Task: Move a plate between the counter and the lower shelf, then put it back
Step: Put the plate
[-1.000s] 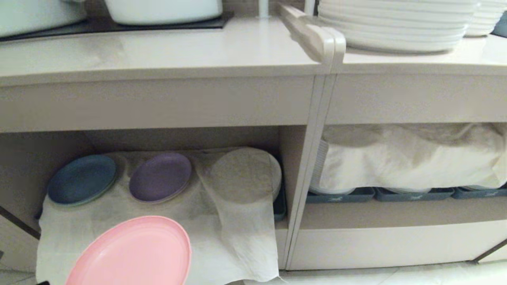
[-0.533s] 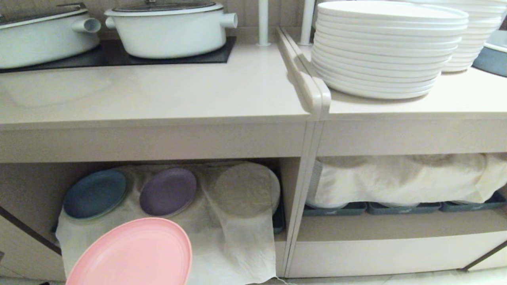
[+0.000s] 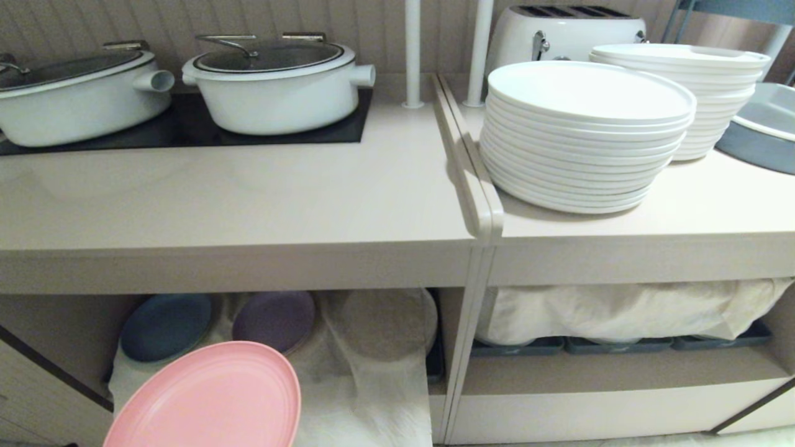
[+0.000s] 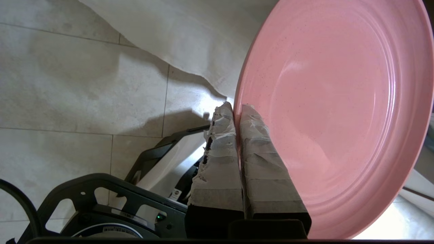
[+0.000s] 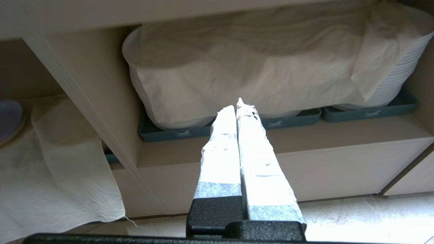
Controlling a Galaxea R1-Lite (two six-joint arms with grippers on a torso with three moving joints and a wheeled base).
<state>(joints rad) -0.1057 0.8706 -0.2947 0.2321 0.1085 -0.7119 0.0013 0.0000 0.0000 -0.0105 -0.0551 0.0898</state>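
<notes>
Left claw (image 4: pixel 236 108) pinches pink plate (image 4: pixel 339 112) rim; right claw (image 5: pixel 237 105) closed.

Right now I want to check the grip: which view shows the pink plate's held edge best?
The left wrist view: the left hand pinches the pink plate at its rim. Head view shows the plate's face only; right wrist view shows none of it.

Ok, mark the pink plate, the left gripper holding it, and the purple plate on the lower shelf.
pink plate (image 3: pixel 211 400), head view, centre of its face.
left gripper (image 4: pixel 236 107), left wrist view, between its fingertips, pinching the rim.
purple plate (image 3: pixel 273 318), head view, middle of its face.
</notes>
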